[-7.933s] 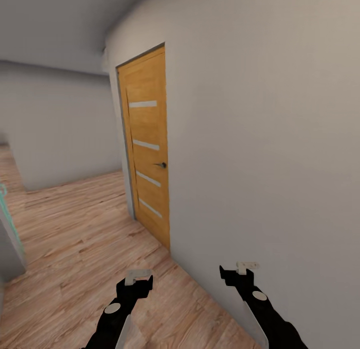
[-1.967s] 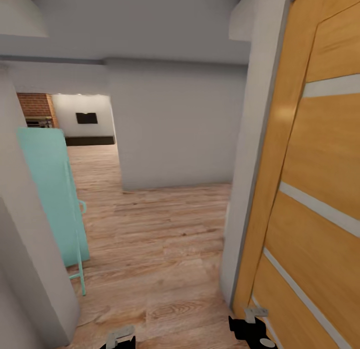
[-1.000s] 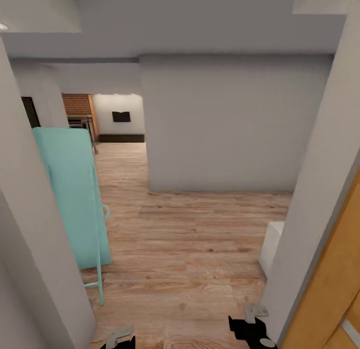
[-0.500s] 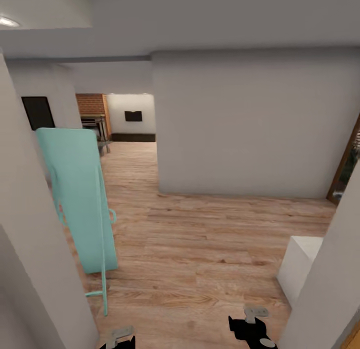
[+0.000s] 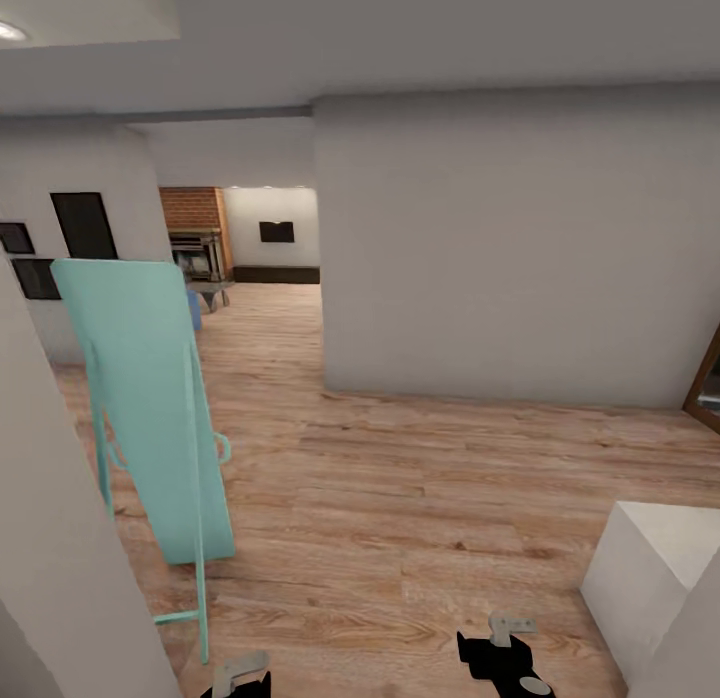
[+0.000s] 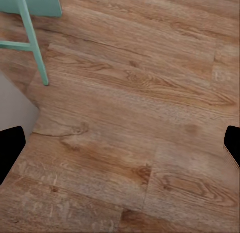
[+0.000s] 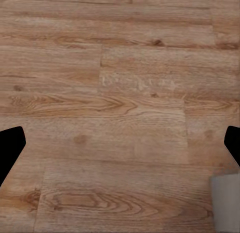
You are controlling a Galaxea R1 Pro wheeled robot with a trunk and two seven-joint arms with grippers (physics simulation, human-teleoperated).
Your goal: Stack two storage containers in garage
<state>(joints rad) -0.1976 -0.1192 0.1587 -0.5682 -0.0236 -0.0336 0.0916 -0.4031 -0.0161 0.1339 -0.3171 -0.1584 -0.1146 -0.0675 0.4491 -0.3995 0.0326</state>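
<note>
— Wood, mostly? What lay under the arms?

— Light wood-plank flooring (image 5: 400, 478), matte, with clear grain and knots. Both wrist views looked straight down on it.

— And the jaws?

— Released, both pairs. The left fingertips (image 6: 11, 150) were two black shapes at opposite edges of the wrist view, spread wide with only planks between them. The right fingertips (image 7: 10, 148) stood the same way, grasping nothing.

— What stood near them?

— Ahead of the left jaws and off to their outer side stood one tall mint-green panel (image 5: 150, 408), flat, smooth and round-cornered, leaning on a thin tubular frame (image 5: 200, 598) of the same colour. One of its slim legs (image 6: 32, 43) met the floor near the left jaws. Just beyond the right jaws, on their outer side, sat one white block (image 5: 650, 568) with sharp edges and plain faces; a pale corner (image 7: 226, 203) of it lay close to one right fingertip.

— Further off?

— A plain white wall (image 5: 500, 248) faced both jaws. Left of it an opening led to the living room, well ahead of the jaws: one dark fireplace (image 5: 195, 253) against red brick (image 5: 190, 208) and one blue seat (image 5: 193, 308). Three black rectangular frames (image 5: 83, 225) hung on the near wall, and one round light (image 5: 8, 30) glowed overhead.

— The two storage containers?

— I could not tell where they lay.
</note>
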